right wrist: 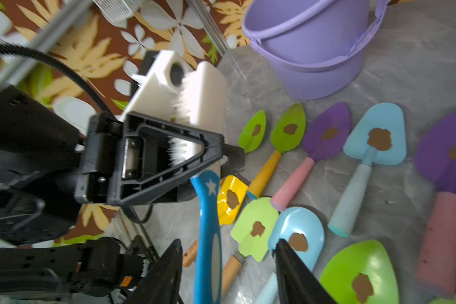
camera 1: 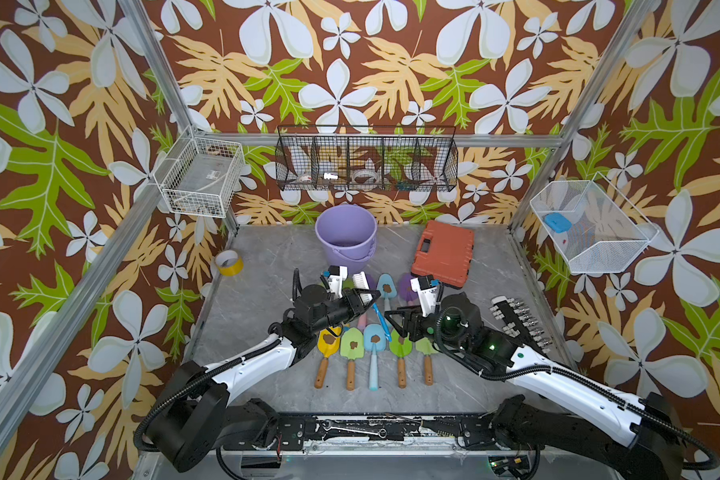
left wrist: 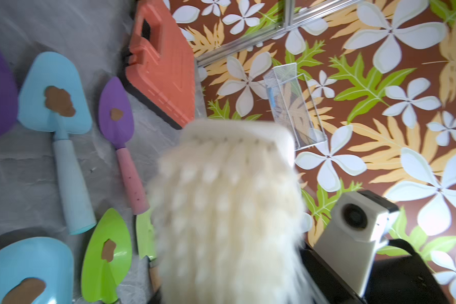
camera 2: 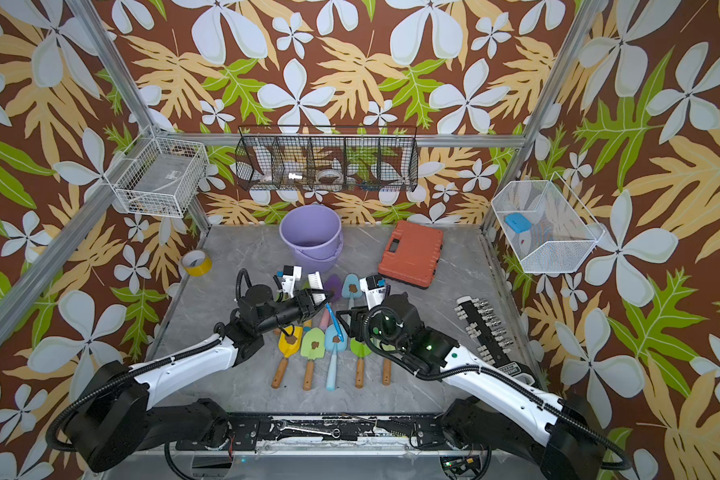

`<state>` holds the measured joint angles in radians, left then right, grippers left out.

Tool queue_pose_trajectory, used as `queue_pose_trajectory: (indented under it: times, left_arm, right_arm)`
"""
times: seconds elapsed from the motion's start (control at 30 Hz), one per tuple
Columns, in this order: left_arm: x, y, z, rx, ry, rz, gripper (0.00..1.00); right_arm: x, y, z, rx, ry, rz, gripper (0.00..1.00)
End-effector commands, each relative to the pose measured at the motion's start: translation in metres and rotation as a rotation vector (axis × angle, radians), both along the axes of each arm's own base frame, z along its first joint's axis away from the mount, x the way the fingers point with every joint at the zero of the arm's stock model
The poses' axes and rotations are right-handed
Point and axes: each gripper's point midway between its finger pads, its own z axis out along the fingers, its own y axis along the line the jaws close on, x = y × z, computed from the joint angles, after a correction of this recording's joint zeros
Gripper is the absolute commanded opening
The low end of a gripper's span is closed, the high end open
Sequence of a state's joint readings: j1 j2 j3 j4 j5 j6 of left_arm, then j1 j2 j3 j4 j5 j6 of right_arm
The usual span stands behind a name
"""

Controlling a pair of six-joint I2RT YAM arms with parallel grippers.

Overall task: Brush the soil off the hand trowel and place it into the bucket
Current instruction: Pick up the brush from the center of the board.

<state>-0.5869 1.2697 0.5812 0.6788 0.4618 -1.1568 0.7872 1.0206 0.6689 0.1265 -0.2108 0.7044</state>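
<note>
Several hand trowels (camera 1: 374,340) lie in two rows on the grey table, each blade carrying a brown blob of soil (right wrist: 379,139). The lavender bucket (camera 1: 346,235) stands upright behind them, and I see no trowel in it. My left gripper (camera 1: 371,296) is shut on a brush (camera 1: 360,280) by the lower part of its white bristle head, above the trowels. In the left wrist view the bristles (left wrist: 227,210) hide the jaws. The brush's blue handle (right wrist: 207,223) hangs down between the fingers of my right gripper (right wrist: 228,243), which stands open with a gap on each side of the handle.
An orange tool case (camera 1: 443,253) lies at the back right. A yellow tape roll (camera 1: 228,262) sits at the left edge and a socket rack (camera 1: 520,320) at the right edge. Wire baskets (camera 1: 366,160) hang on the walls.
</note>
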Motion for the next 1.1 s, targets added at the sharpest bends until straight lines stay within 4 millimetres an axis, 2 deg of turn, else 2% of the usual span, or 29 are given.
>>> queue_pose_trajectory:
  times: [0.0,0.07,0.17,0.27,0.47,0.67,1.07]
  left_arm:
    - [-0.014,-0.008,0.048,-0.162,-0.116,-0.1,0.13]
    - [-0.015,-0.008,0.051,-0.181,-0.119,-0.111,0.17]
    - [-0.016,-0.01,0.054,-0.196,-0.117,-0.12,0.19]
    - [-0.017,-0.01,0.057,-0.22,-0.118,-0.126,0.2]
    - [-0.018,-0.009,0.061,-0.247,-0.117,-0.129,0.2]
    - [-0.019,-0.007,0.062,-0.262,-0.116,-0.125,0.19]
    - [-0.013,-0.002,0.052,-0.259,-0.08,-0.072,0.16]
  right_arm:
    - [-0.01,0.008,0.049,0.261,-0.067,0.071,0.59]
    - [-0.012,0.007,0.054,0.304,-0.063,0.079,0.59]
    - [-0.011,0.011,0.046,0.272,-0.022,0.091,0.59]
    - [-0.015,0.014,0.044,0.338,0.008,0.116,0.58]
    - [-0.017,0.016,0.043,0.372,0.02,0.133,0.56]
    - [-0.017,0.017,0.051,0.397,0.004,0.138,0.47]
    - [-0.012,0.031,0.051,0.433,0.05,0.169,0.41]
